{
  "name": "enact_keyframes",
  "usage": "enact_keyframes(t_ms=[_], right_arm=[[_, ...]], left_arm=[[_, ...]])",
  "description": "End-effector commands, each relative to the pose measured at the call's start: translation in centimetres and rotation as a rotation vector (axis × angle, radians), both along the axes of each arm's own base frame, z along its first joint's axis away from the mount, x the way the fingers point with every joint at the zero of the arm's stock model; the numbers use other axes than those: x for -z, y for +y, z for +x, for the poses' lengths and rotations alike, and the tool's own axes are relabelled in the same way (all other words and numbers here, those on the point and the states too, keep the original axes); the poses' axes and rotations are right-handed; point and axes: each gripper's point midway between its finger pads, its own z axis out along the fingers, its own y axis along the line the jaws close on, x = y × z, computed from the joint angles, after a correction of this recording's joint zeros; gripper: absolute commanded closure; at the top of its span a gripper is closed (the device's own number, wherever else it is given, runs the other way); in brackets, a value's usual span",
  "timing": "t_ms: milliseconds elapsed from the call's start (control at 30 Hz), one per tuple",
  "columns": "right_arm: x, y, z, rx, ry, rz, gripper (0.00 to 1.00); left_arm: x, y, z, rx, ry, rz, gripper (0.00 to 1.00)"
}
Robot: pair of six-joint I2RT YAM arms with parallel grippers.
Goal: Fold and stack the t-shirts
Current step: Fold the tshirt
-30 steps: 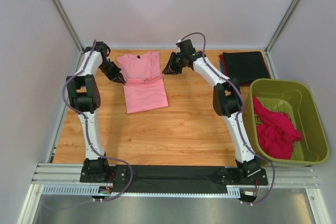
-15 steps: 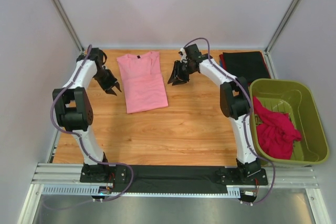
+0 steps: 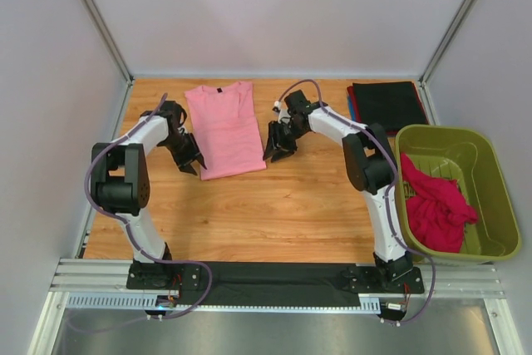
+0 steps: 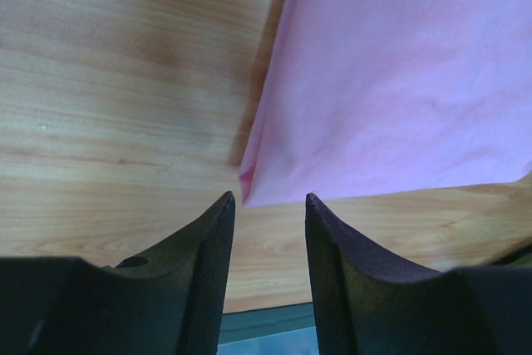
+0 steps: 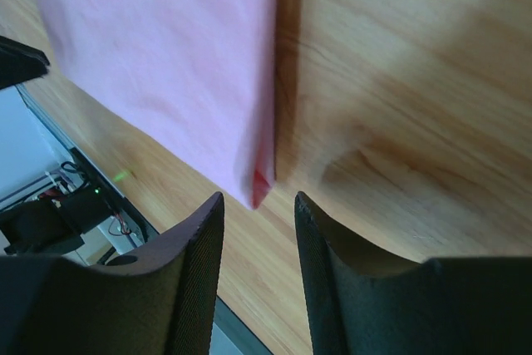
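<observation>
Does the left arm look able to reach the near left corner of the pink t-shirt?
Probably yes: the open left end effector hangs right at that corner of the pink t-shirt, with nothing between.

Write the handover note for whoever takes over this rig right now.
Left gripper: jaws open, empty, at the near left corner of the pink t-shirt.
Right gripper: jaws open, empty, at its near right corner.
Pink t-shirt lies mid-table, sides folded in. The folded black stack sits far right; the magenta-red t-shirt lies crumpled in the green tub.
Left to do: fold pink crosswise, stack it, then the magenta-red one.
</observation>
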Motion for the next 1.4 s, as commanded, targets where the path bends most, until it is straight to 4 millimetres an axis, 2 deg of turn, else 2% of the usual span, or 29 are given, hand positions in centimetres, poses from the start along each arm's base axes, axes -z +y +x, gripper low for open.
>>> enact_keyframes(t_ms=[0, 100, 167, 300, 333, 400, 433, 467, 500, 533, 633, 767, 933, 1067, 1100, 1133, 1167, 1200, 1233, 1267, 1300, 1333, 1367], right_arm=[[-0.7, 0.4, -1.2, -0.043, -0.033, 0.018, 0.59], [0.0, 0.3, -1.5, -0.044, -0.033, 0.004, 0.59], [0.2, 0.3, -1.5, -0.042, -0.03, 0.006, 0.6], [0.4, 0.8, -1.5, -0.049, -0.038, 0.019, 0.61], [0.3, 1.0, -1.4, -0.054, -0.043, 0.021, 0.62], [0.5, 1.2, -1.6, -0.058, -0.041, 0.017, 0.66], [0.5, 1.4, -1.7, -0.062, -0.041, 0.015, 0.68], [0.7, 1.4, -1.7, -0.062, -0.04, 0.012, 0.76], [0.5, 1.5, -1.7, -0.06, -0.046, 0.017, 0.8], [0.4, 1.6, -1.9, -0.059, -0.047, 0.023, 0.88], [0.5, 1.8, -2.4, -0.056, -0.033, 0.039, 1.0], [0.2, 1.6, -2.9, -0.046, -0.037, 0.052, 1.0], [0.8, 0.2, -3.9, -0.028, -0.021, -0.003, 1.0], [1.5, -1.4, -5.8, -0.021, -0.003, -0.053, 1.0], [0.9, -1.7, -6.3, -0.023, -0.009, -0.051, 1.0], [1.5, -2.3, -7.6, -0.025, 0.022, -0.064, 1.0], [0.8, -2.6, -7.9, -0.024, 0.008, -0.064, 1.0], [1.0, -3.0, -8.6, -0.025, 0.013, -0.075, 1.0], [1.8, -3.9, -9.9, -0.022, 0.042, -0.098, 1.0], [1.3, -4.4, -10.5, -0.02, 0.03, -0.102, 1.0], [1.4, -4.8, -11.1, -0.019, 0.036, -0.112, 1.0], [1.7, -5.7, -12.5, -0.017, 0.051, -0.131, 1.0], [1.7, -6.1, -13.1, -0.012, 0.058, -0.135, 1.0]], left_arm=[[0.7, -0.7, 1.4, 0.012, -0.054, -0.046, 0.53], [1.6, -0.7, 0.9, 0.005, -0.021, -0.041, 0.55], [2.3, -0.7, 0.6, 0.01, 0.0, -0.041, 0.6], [2.8, -0.6, 0.7, 0.01, 0.009, -0.036, 0.73], [2.8, -0.5, 0.8, 0.009, 0.012, -0.033, 0.8], [3.0, -0.5, 0.7, 0.007, 0.028, -0.027, 0.92], [3.1, -0.4, 0.6, 0.006, 0.034, -0.023, 0.95], [3.1, -0.4, 0.5, 0.009, 0.036, -0.023, 0.97], [3.3, -0.3, 0.2, 0.014, 0.045, -0.016, 1.0], [3.3, -0.2, 0.0, 0.015, 0.051, -0.013, 1.0], [3.5, 0.0, -0.6, 0.023, 0.065, -0.005, 1.0], [3.7, -0.2, -1.3, 0.024, 0.082, -0.017, 1.0], [3.5, -0.5, -2.7, 0.061, 0.094, 0.013, 1.0], [3.1, -1.6, -5.6, 0.092, 0.146, 0.028, 1.0], [3.2, -1.6, -6.7, 0.086, 0.164, 0.031, 1.0], [3.3, -1.7, -7.5, 0.086, 0.177, 0.034, 1.0], [3.4, -2.0, -8.2, 0.091, 0.188, 0.032, 1.0], [3.3, -2.2, -9.4, 0.086, 0.199, 0.026, 1.0], [3.4, -2.3, -10.2, 0.085, 0.212, 0.026, 1.0], [3.4, -2.4, -10.8, 0.086, 0.218, 0.024, 1.0], [3.4, -2.8, -12.1, 0.083, 0.231, 0.0, 1.0], [3.3, -3.4, -12.6, 0.087, 0.228, -0.016, 1.0], [3.3, -3.8, -13.2, 0.093, 0.231, -0.029, 0.97]])
